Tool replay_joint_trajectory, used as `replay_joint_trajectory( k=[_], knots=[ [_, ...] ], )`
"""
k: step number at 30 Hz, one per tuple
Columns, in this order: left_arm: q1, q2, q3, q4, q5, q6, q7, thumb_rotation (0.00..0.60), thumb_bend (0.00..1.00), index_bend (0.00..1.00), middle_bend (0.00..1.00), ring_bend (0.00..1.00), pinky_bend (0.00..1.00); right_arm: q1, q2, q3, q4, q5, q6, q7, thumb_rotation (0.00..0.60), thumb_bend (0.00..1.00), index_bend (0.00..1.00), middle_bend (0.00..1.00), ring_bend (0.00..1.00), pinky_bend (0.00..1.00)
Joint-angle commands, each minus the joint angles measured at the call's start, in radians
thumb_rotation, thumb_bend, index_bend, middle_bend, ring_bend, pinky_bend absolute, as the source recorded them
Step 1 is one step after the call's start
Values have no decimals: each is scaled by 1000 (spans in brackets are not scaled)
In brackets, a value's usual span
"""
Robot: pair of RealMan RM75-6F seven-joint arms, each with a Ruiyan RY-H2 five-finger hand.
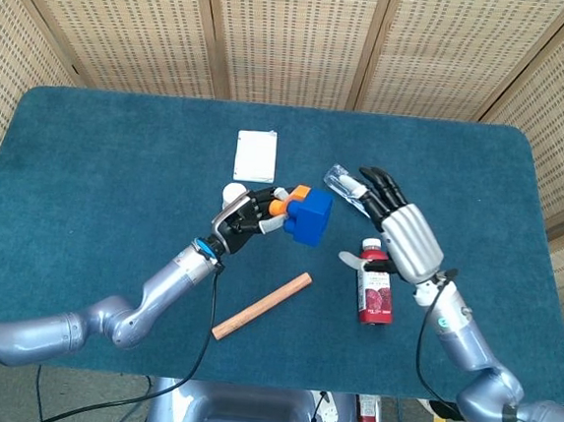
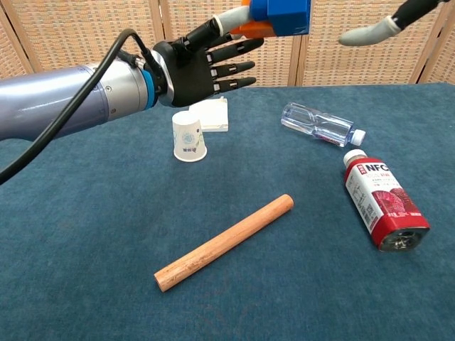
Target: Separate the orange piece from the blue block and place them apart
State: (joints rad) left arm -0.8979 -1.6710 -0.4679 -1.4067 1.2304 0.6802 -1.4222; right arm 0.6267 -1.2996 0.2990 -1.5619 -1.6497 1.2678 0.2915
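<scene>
left hand: black-fingered left hand (image 1: 245, 220) is raised above the table mid-field, gripping the small orange plastic piece (image 1: 289, 200) at its fingertips; the other fingers (image 2: 231, 67) fan out straight, seen in the chest view.
orange piece + block: the orange piece is joined to the square blue plastic block (image 1: 309, 216), which juts out past the fingers toward the other hand. held by the orange end, likely so the blue end is free to be taken.
right hand: silver-backed right hand (image 1: 395, 236) hangs just beside the blue block, not touching it, fingers apart and holding nothing, thumb (image 2: 370, 32) extended toward the block.
step, as judged: handover posture; the pair is not yet separated. next move looks to need the right hand closing on the blue block, then pulling opposite ways.
risk: pinch on the orange piece looks slight; a hard tug could slip it.
table: dark teal cloth table (image 1: 88, 164).
below the hands: white paper cup (image 2: 188, 137) upside down, touching or just in front of a flat white box (image 2: 210, 114).
loose items: wooden dowel rod (image 2: 225, 241) lying at a diagonal; clear plastic bottle (image 2: 318, 125) on its side; red-labelled juice bottle (image 2: 382, 202) on its side near it. all well below the raised hands, so no part in the grip.
</scene>
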Motion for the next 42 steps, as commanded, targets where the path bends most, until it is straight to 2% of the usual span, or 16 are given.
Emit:
replay_joint_trajectory(
  k=[1,7,21,27,35,42],
  knots=[
    [3,-1,-2,4,3,-1,-4,600,480,646,580,0,0,20,-24,2,-1,12,-13,-18,600,0,43,180,3,0],
    [6,-7,0,10,12,-4,-13,600,487,652,585,0,0,46,-80,12,8,27,-1,-59,600,0,116,249,44,0],
    [16,-18,13,5,39,-6,-32,600,494,658,587,0,0,71,-197,55,85,73,102,-115,600,0,511,450,206,44],
    [16,-21,14,10,38,-9,-29,600,495,658,587,0,0,79,-198,51,95,78,106,-99,600,0,582,520,256,44],
    [19,-12,10,10,35,-13,-26,600,503,658,587,0,0,85,-191,54,110,75,123,-80,600,12,629,560,291,44],
    [46,49,-3,24,33,-13,-38,600,503,658,587,0,0,74,-157,60,123,66,155,-45,600,22,637,567,299,43]
  ],
)
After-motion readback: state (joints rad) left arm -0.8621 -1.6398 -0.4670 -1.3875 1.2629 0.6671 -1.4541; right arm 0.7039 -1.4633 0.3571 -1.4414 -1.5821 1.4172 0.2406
